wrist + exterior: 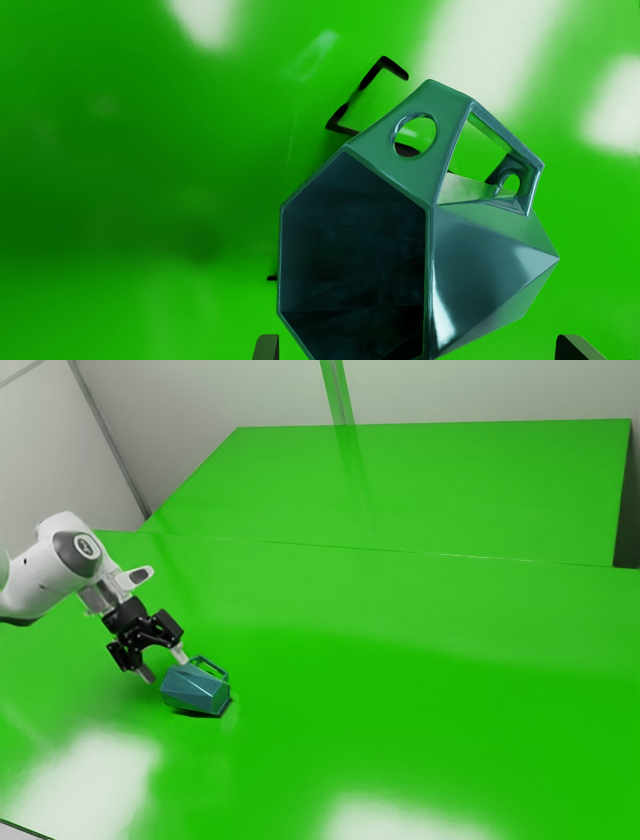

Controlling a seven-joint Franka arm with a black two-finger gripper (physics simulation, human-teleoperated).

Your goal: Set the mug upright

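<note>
Just above the green table, the black gripper [163, 666] points down beside the mug, at its side toward the exterior view's left. The teal, faceted mug [197, 689] lies on its side, its handle up and toward the back. In the wrist view the gripper [417, 347] is open, its two fingertips wide apart with part of the mug [480, 265] showing between and ahead of them. The mug's dark mouth and angular handle face the camera there. Neither finger is seen pressing on the mug.
The glossy green table [400, 690] spreads around the mug, with bright reflections on it. A second green surface [420, 485] adjoins it at the back, before a pale wall [480, 390]. The robot's white arm comes in from the exterior view's left.
</note>
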